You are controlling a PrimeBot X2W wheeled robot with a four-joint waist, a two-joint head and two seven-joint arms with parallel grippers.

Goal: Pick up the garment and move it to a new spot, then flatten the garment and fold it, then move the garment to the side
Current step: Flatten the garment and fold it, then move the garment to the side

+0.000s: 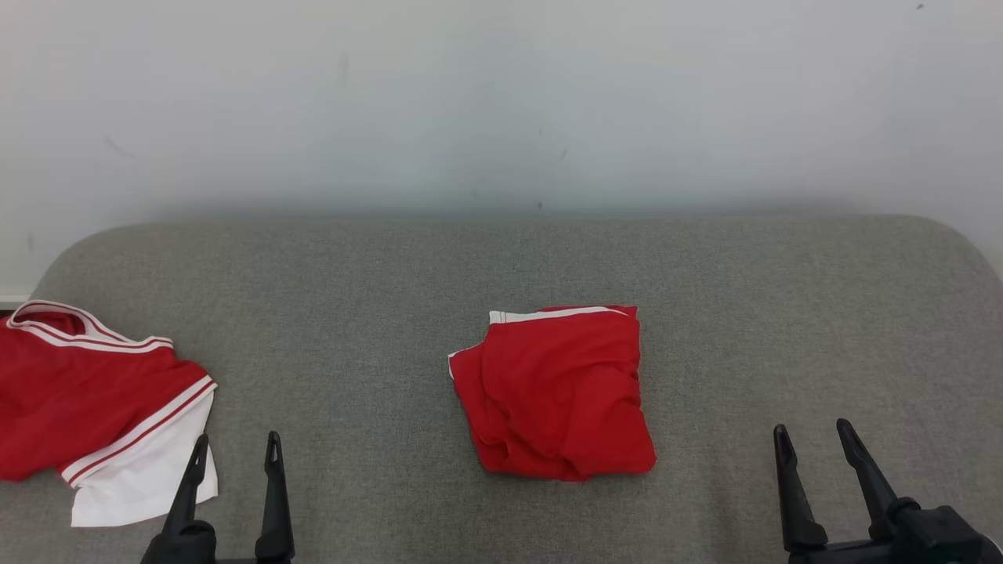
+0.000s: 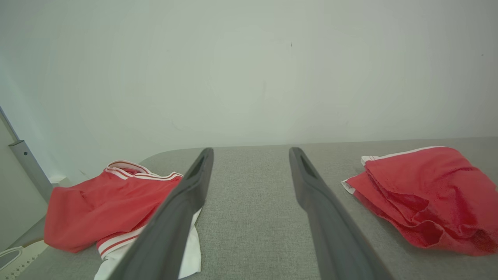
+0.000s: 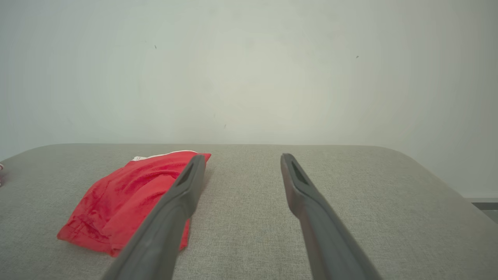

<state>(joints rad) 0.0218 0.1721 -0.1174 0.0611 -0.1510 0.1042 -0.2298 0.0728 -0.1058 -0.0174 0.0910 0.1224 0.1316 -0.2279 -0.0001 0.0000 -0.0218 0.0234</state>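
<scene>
A red garment with white trim (image 1: 558, 388) lies folded into a compact bundle at the middle of the grey cushioned surface (image 1: 501, 266); the left wrist view has it at the right (image 2: 424, 194), the right wrist view at the left (image 3: 128, 198). A second red and white garment (image 1: 86, 399) lies crumpled at the left edge (image 2: 105, 202). My left gripper (image 1: 235, 450) stands open near the front, just right of that crumpled garment, nothing between its fingers. My right gripper (image 1: 815, 439) is open at the front right, apart from the folded bundle.
A pale wall (image 1: 501, 102) rises behind the surface. The surface's corners round off at the far left and far right (image 1: 960, 235). Bare grey fabric lies between the two garments and to the right of the bundle. A metal post (image 2: 27, 167) stands off the left side.
</scene>
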